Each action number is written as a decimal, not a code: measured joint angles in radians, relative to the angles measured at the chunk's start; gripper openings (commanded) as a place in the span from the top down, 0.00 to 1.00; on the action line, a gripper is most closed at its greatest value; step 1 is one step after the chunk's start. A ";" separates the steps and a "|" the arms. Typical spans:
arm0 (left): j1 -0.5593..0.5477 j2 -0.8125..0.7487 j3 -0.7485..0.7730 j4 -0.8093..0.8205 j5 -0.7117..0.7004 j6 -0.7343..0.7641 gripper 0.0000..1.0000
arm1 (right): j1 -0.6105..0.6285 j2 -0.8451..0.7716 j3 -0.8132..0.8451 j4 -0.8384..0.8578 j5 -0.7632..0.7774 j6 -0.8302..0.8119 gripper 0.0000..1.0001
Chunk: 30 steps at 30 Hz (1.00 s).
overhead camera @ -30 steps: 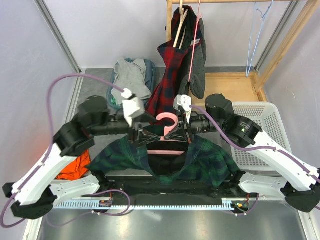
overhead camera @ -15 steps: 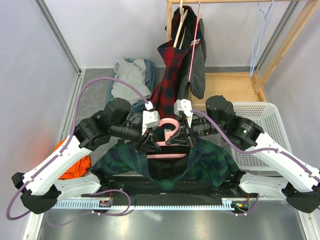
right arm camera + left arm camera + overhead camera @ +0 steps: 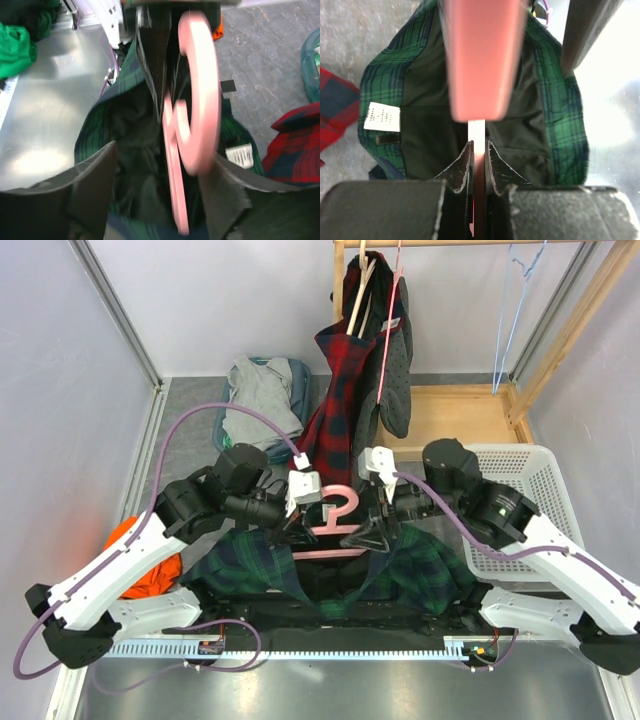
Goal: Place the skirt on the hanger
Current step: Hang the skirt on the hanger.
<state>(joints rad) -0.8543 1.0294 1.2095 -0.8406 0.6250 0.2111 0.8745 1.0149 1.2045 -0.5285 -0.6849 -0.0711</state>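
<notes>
A pink hanger (image 3: pixel 335 522) stands upright over the middle of the table, its hook (image 3: pixel 341 502) on top. Below it the green plaid skirt (image 3: pixel 250 562) spreads open to both sides, showing black lining (image 3: pixel 435 115) and a white label (image 3: pixel 381 116). My left gripper (image 3: pixel 300 528) is shut on the hanger's thin edge (image 3: pixel 477 150). My right gripper (image 3: pixel 373 532) is open. The hanger (image 3: pixel 176 165) runs between the right gripper's (image 3: pixel 160 185) wide-spread fingers, and the skirt (image 3: pixel 97 132) lies beneath.
A wooden rack (image 3: pixel 455 415) at the back holds a red plaid garment (image 3: pixel 335 390) and a grey one (image 3: pixel 395 370). A white basket (image 3: pixel 525 475) stands right. Grey clothes (image 3: pixel 262 395) lie back left, and an orange cloth (image 3: pixel 150 570) is at the left.
My left arm came down to the hanger and shut on it. My right gripper opened off the hanger and shifted slightly right. The skirt sagged lower.
</notes>
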 measured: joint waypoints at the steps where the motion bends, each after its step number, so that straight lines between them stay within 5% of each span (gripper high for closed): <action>1: 0.000 -0.008 -0.005 -0.004 0.000 0.002 0.98 | 0.000 -0.016 -0.010 -0.005 0.002 -0.008 0.26; 10: -0.004 -0.124 -0.016 -0.043 0.024 0.014 0.98 | 0.001 -0.067 -0.093 -0.052 0.002 -0.049 0.26; 12: -0.004 -0.124 -0.016 -0.047 0.030 0.014 0.98 | 0.001 -0.037 -0.093 -0.056 0.001 -0.053 0.32; 13: -0.004 -0.124 -0.018 -0.047 0.031 0.014 0.98 | 0.001 -0.019 -0.093 -0.056 0.000 -0.056 0.38; 14: -0.004 -0.124 -0.019 -0.048 0.032 0.014 0.98 | 0.001 0.000 -0.093 -0.056 0.000 -0.058 0.59; 16: -0.004 -0.124 -0.020 -0.049 0.029 0.014 0.98 | 0.001 0.037 -0.093 -0.056 -0.007 -0.063 0.81; 17: 0.000 -0.124 -0.021 -0.053 0.010 0.016 0.98 | 0.005 0.050 -0.092 -0.064 -0.023 -0.057 1.00; 19: 0.002 -0.124 -0.024 -0.063 -0.009 0.016 0.98 | 0.014 0.063 -0.090 -0.071 -0.036 -0.060 1.00; 20: 0.003 -0.124 -0.024 -0.066 -0.018 0.015 0.93 | 0.016 0.064 -0.090 -0.071 -0.036 -0.056 1.00; 24: 0.001 -0.127 -0.024 -0.048 -0.061 0.008 0.25 | 0.018 0.051 -0.100 -0.058 0.008 -0.033 1.00; 25: -0.001 -0.130 -0.024 -0.031 -0.085 0.000 0.01 | 0.018 0.042 -0.113 -0.053 0.033 -0.021 1.00; 30: -0.005 -0.152 -0.026 0.032 -0.315 -0.067 0.01 | 0.012 -0.039 -0.242 -0.032 0.174 0.076 1.00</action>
<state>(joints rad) -0.8597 0.8776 1.1839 -0.8085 0.3096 0.1444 0.8867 0.9756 0.9623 -0.5610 -0.5106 0.0048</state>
